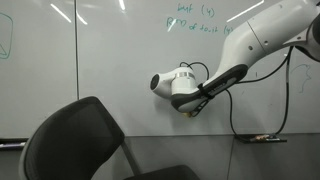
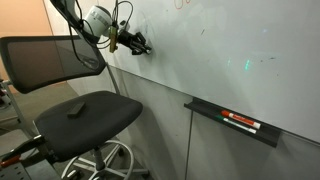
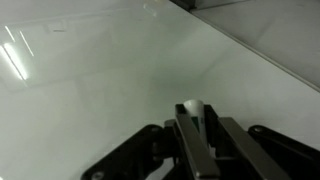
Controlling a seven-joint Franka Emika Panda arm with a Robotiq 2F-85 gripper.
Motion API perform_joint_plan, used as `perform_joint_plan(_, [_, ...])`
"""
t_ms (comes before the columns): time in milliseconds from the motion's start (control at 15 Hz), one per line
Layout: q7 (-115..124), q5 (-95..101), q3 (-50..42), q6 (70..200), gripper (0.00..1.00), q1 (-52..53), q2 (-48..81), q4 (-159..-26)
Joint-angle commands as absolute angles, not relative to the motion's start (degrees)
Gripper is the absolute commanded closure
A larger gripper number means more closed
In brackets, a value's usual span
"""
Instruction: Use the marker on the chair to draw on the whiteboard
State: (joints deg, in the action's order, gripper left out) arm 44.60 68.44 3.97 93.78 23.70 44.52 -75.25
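My gripper is shut on a marker with a white body and green band, its tip at or just off the whiteboard. In the wrist view the fingers clamp the marker, which points at the glossy white board. In an exterior view the gripper is pressed toward the whiteboard below green handwriting. The dark chair stands in front of the board; a dark eraser lies on its seat.
A black marker tray with red and green markers hangs on the board's lower edge. Cables hang from the arm along the board. The chair's backrest stands close beside the arm.
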Motion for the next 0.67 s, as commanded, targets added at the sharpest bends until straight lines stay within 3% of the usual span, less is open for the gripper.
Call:
perform_joint_plan(0, [43.7, 71.5, 3.4, 94.3, 0.90, 23.8, 43.4, -74.4])
perform_joint_plan(600, [42.2, 66.9, 6.4, 93.3, 0.90, 21.7, 35.0, -86.6])
